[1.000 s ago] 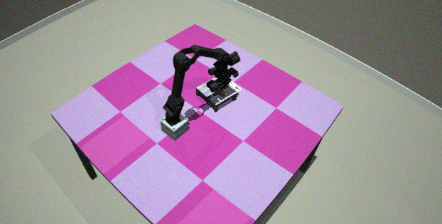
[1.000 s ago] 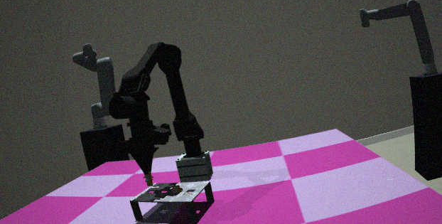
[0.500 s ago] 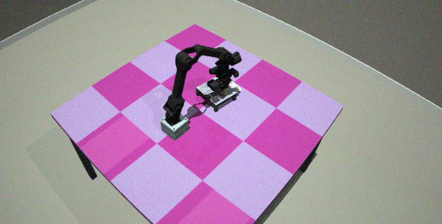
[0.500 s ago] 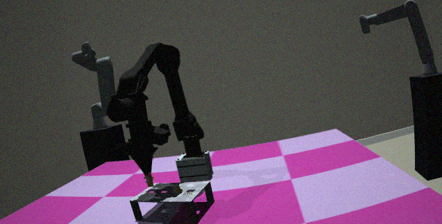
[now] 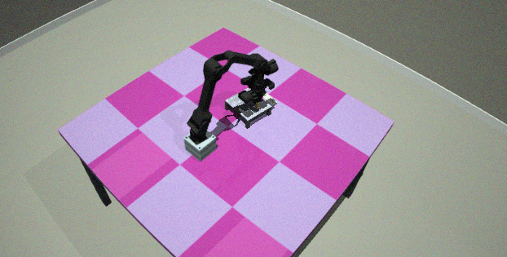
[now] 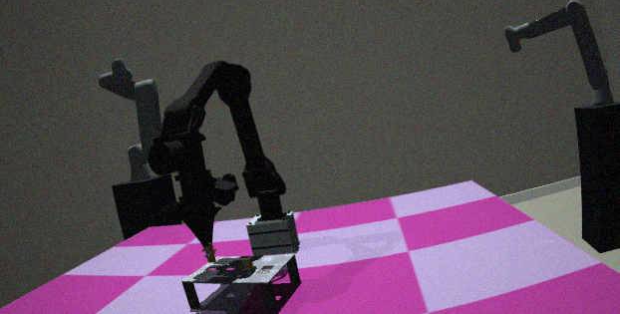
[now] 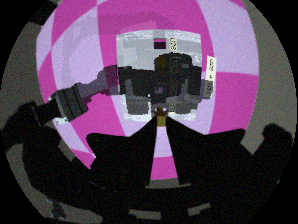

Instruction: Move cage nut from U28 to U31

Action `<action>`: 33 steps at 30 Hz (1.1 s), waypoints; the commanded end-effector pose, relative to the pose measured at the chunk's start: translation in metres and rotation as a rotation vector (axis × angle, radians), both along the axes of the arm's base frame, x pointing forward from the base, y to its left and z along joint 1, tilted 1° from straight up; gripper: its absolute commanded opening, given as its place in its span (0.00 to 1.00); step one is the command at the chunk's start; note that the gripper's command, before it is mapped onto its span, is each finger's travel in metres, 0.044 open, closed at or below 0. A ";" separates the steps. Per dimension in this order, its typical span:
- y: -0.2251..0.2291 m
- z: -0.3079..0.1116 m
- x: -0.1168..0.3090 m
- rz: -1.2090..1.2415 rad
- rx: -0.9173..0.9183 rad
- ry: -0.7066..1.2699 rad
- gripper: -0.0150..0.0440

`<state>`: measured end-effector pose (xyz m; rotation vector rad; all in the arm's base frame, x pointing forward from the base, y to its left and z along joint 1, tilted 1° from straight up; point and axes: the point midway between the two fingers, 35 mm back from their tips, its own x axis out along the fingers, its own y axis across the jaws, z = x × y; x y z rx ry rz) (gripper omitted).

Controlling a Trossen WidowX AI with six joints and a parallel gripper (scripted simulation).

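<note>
The rail plate (image 5: 233,101) (image 6: 280,260) (image 7: 134,44) is a pale raised plate on short dark legs, largely shaded by the arm. My gripper (image 5: 257,103) (image 6: 208,247) (image 7: 161,119) points down over it and is shut on a brass-coloured cage nut (image 6: 212,253) (image 7: 161,120). The held nut is at or just above the plate, near its bottom edge in the wrist view; contact and its spring wings cannot be made out. The other nut (image 6: 250,264) (image 7: 160,63) sits in the plate, further up in the wrist view and in shadow. An empty square hole (image 7: 159,44) shows near the plate's top edge in the wrist view.
A white label strip (image 7: 210,77) runs along one side of the plate. The arm's base (image 5: 200,146) (image 6: 273,236) stands on the checkered table (image 5: 232,171) (image 6: 464,244). Two grey arms (image 6: 149,107) (image 6: 588,50) stand on dark pedestals in the background.
</note>
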<state>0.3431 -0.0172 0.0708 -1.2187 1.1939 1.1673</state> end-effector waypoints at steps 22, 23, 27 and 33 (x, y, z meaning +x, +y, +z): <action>0.000 -0.023 0.002 0.003 -0.005 -0.001 0.31; 0.000 -0.023 0.002 0.003 -0.005 -0.001 0.31; -0.001 -0.023 0.003 0.003 -0.004 -0.002 0.31; -0.001 -0.023 0.003 0.003 -0.004 -0.002 0.31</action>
